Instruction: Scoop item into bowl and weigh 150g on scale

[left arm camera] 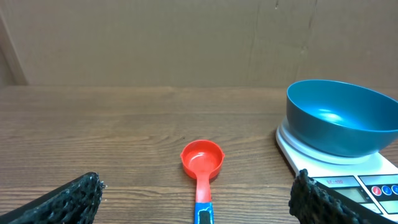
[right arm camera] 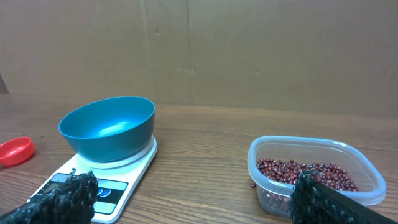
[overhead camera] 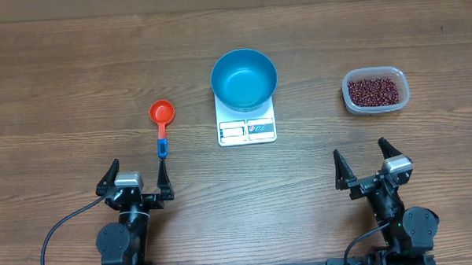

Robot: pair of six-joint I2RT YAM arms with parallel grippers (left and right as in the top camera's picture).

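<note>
I judge scooping not yet begun; fetching the scoop [overhead camera: 162,123] comes first. My left claw [overhead camera: 137,171] and right claw [overhead camera: 360,156] are both spread, empty. The scoop lies just ahead of the left claw, handle nearest, so I must descend squarely over it. The beans [overhead camera: 373,90] sit in the tub [overhead camera: 349,97], beyond the right claw. The bowl [overhead camera: 243,77] stands empty on the scale [overhead camera: 247,130].
</note>
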